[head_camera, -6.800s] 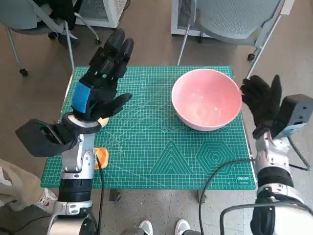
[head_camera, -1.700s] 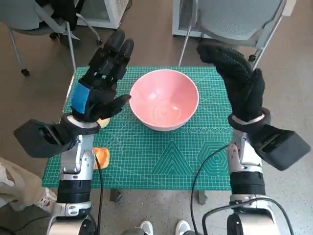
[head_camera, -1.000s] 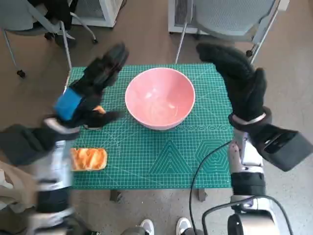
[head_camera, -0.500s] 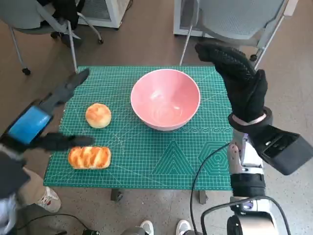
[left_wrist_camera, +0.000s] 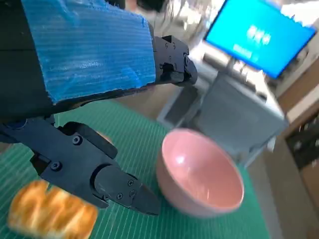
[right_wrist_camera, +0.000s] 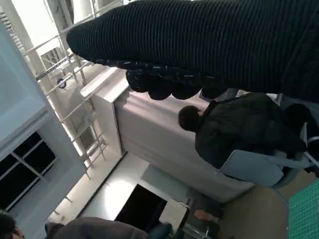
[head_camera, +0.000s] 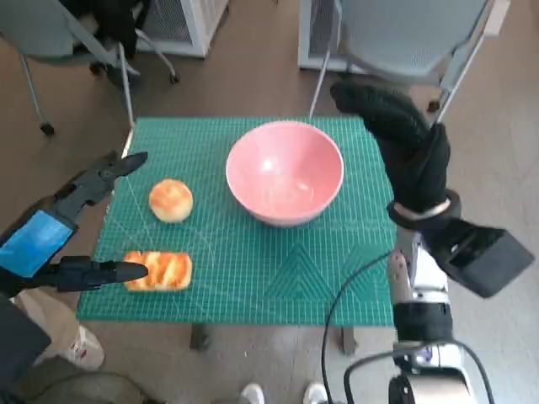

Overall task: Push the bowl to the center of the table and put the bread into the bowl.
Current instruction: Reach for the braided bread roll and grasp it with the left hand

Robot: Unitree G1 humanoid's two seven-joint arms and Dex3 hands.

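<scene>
Left fingers (head_camera: 109, 172): being held spread apart, one group reaching toward the far side over the bench's left edge, the thumb pointing right just beside the long bread; nothing is being held.
Left hand (head_camera: 50, 231): being carried at the left edge of the bench, its blue-taped back turned up, clear of both breads.
Right fingers (head_camera: 366, 99): being held extended and loosely together, stretched toward the far side above the far right part of the mat; nothing is being gripped.
Right hand (head_camera: 413, 151): being held raised just right of the bowl, apart from its rim as far as can be told.
Bowl (head_camera: 285, 172): a pink bowl being seen standing upright near the middle of the bench, toward the far side, with nothing in it.
Long bread (head_camera: 160, 271): a golden loaf being seen lying at the near left of the mat, outside the bowl.
Round bread (head_camera: 171, 200): a bun being seen lying left of the bowl, far of the long bread, apart from both.
Bench (head_camera: 253, 278): being covered by a green cutting mat.
Chair (head_camera: 396, 34): being seen beyond the far edge.
Person (right_wrist_camera: 234, 129): being seen seated, in dark clothing, in the right wrist view.
</scene>
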